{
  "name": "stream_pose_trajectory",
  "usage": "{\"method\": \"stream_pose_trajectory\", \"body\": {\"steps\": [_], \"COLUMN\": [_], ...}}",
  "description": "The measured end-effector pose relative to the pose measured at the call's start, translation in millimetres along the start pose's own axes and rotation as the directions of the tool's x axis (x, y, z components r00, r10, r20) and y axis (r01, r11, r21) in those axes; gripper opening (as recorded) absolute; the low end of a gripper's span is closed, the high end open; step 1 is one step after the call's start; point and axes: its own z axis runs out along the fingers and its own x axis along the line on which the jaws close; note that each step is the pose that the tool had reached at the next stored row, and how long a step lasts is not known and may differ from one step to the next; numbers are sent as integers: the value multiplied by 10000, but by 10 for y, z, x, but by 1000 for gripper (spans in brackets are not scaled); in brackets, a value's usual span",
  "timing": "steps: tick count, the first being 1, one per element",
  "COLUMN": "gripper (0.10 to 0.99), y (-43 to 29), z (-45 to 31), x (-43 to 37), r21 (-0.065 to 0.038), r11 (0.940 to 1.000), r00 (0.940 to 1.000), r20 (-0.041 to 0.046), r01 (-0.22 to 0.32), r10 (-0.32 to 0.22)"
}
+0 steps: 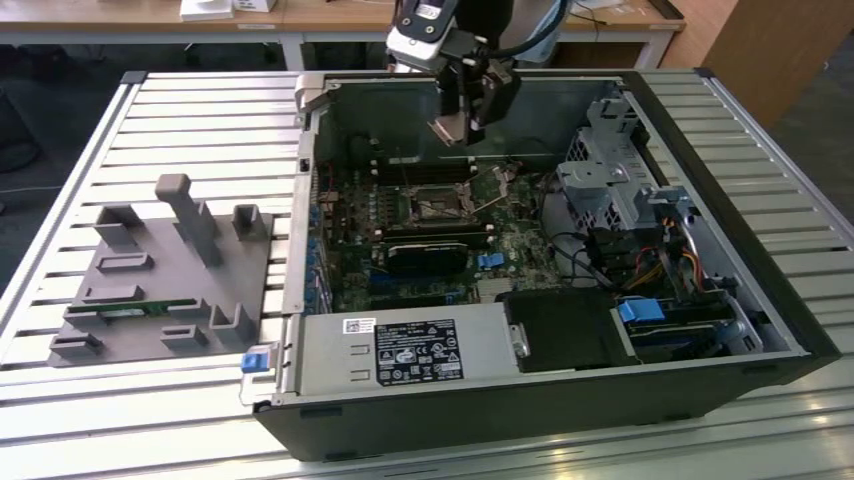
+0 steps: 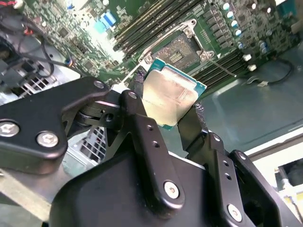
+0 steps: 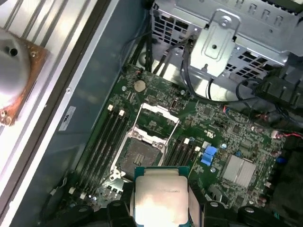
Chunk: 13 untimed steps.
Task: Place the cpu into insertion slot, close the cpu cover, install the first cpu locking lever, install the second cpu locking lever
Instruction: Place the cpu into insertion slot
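- A large black label (image 1: 416, 352) with white print and small symbols lies on the silvery power supply box (image 1: 327, 365), at the near edge of the computer case in the exterior view. None of its lines can be read.
- A small white sticker (image 1: 358, 324) sits just beside that label's upper corner. Its dark print cannot be read.
- In the first wrist view, a pale sticker (image 3: 67, 118) sits on the grey case wall (image 3: 102, 71). Its marks cannot be read.
- The cpu (image 3: 161, 198) bears a faint line of engraving on its metal top, which is illegible.
- The green circuit board (image 3: 213, 118) carries fine white markings, too small to read.
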Motion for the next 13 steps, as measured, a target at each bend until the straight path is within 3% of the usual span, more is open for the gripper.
{"method": "stream_pose_trajectory", "body": {"steps": [7, 13], "gripper": [541, 541], "y": [-3, -6], "z": [41, 77], "x": [-1, -1], "r21": [-4, 79], "r11": [9949, 9925], "r00": [9949, 9925], "r20": [71, 84], "r01": [-1009, -1217], "r10": [1009, 1217]}}
